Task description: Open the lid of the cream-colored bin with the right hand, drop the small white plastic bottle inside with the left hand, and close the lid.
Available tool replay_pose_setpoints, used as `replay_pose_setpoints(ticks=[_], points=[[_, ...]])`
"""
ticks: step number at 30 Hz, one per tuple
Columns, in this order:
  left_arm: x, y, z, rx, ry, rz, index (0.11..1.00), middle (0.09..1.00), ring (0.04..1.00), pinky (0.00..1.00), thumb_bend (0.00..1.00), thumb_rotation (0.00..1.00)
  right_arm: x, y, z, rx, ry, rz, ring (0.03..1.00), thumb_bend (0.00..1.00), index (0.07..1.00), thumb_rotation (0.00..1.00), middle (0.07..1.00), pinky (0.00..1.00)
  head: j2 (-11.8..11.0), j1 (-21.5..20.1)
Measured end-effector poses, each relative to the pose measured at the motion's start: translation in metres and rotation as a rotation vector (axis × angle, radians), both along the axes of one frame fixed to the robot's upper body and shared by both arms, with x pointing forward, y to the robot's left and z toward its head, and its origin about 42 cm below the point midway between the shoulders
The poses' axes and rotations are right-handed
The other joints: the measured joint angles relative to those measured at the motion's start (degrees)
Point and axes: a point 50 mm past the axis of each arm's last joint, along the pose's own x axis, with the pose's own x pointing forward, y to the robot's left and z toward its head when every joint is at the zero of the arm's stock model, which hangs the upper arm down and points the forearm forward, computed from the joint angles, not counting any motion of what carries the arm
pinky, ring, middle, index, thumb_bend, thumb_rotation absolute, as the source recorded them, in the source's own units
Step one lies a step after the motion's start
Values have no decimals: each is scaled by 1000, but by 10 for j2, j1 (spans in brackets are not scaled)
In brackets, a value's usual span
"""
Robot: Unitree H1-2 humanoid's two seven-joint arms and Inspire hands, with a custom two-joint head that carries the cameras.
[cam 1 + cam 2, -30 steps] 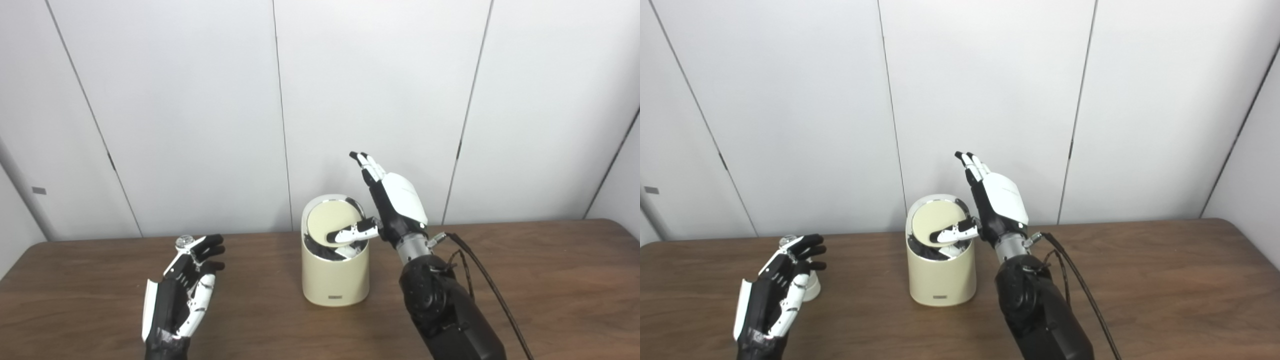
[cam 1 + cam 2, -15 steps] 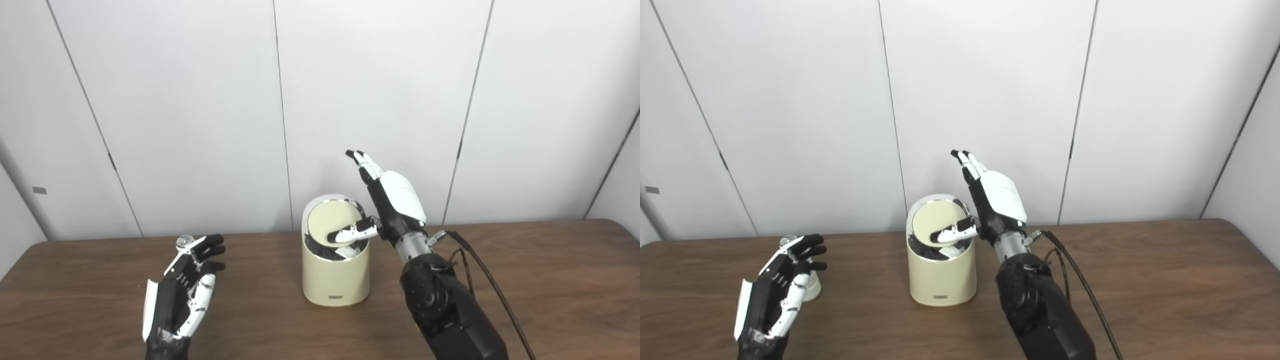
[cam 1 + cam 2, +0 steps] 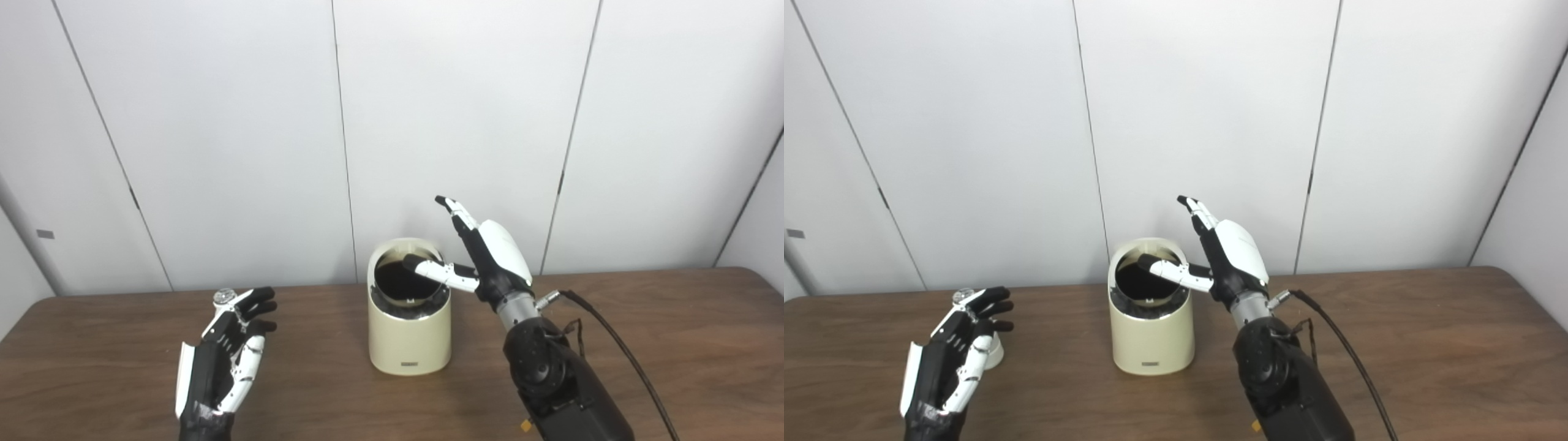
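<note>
The cream-colored bin [image 3: 409,334] stands at the table's middle. Its round top opening [image 3: 399,282] shows dark, and the cream lid disc is not visible in it. My right hand [image 3: 493,257] is open just right of the bin, fingers pointing up and its thumb [image 3: 438,270] reaching over the opening's right rim. My left hand [image 3: 225,355] is open and empty on the left, palm toward the bin. The small white bottle [image 3: 994,351] with a silver cap [image 3: 225,296] stands right behind it, mostly hidden by the fingers.
The brown wooden table [image 3: 643,343] runs to a white panelled wall behind. A black cable [image 3: 618,349] trails from my right wrist across the table's right side.
The tilted cream lid disc seen in the opening has swung out of sight, leaving it dark. My right hand has moved a little and its thumb still lies across the rim. The left hand is unchanged.
</note>
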Motion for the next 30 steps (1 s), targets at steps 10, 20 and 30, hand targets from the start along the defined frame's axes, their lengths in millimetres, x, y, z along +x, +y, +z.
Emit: replay_pose_setpoints(ticks=[10, 20, 30], points=[[0, 0, 0, 6, 0, 1, 740, 768, 738, 623, 273, 535, -15, -7, -8, 92, -10, 65, 928, 891, 935, 1000, 949, 825, -1, 1], [0, 0, 0, 12, 0, 6, 743, 765, 736, 624, 269, 525, -48, -42, -14, 253, -161, 102, 973, 978, 999, 1000, 999, 893, -4, 1], [0, 3, 0, 13, -1, 7, 741, 766, 738, 627, 268, 541, -83, -85, -57, 331, -204, -14, 902, 473, 885, 936, 916, 810, -7, -4]])
